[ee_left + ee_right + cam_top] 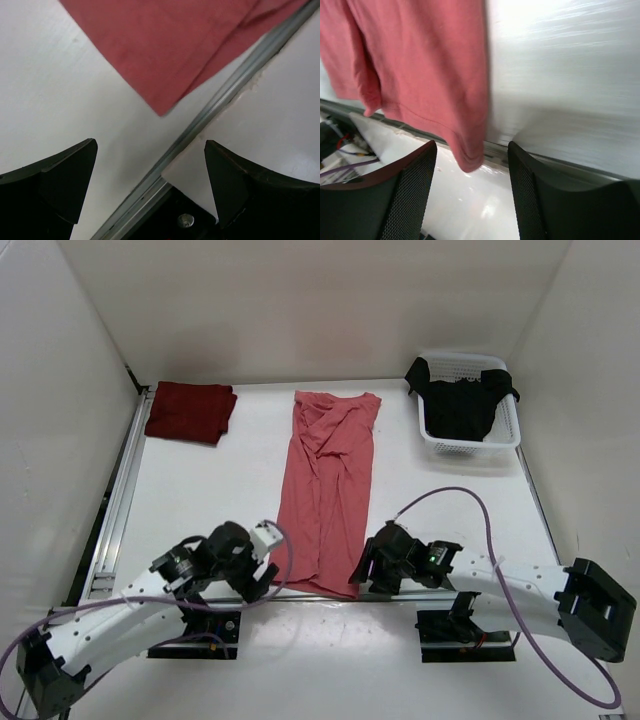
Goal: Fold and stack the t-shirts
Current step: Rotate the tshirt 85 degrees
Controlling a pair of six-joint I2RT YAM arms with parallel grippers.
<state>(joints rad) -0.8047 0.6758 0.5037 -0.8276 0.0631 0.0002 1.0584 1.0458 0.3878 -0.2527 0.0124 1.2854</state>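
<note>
- Long salmon pink cloth t-shirt (328, 490), folded into a strip, spans the white table (200, 500) from far edge to near edge, with bare top on either side.
- Left gripper (150, 155) is spread wide and empty, beside the near-left corner.
- Right gripper (472, 145) is parted, pinching nothing, at the overhanging near-right corner.

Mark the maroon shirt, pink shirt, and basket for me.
maroon t-shirt (190, 410), top view, centre of the folded cloth
salmon pink t-shirt (325, 490), top view, middle of its body
white basket (468, 447), top view, near front wall

This is looking like a robotics lab; plain white panels (300, 300) are enclosing a white table (210, 490). Aluminium rails (115, 495) are edging it; purple cables (450, 490) are trailing from the left arm (110, 625) and right arm (520, 585).
</note>
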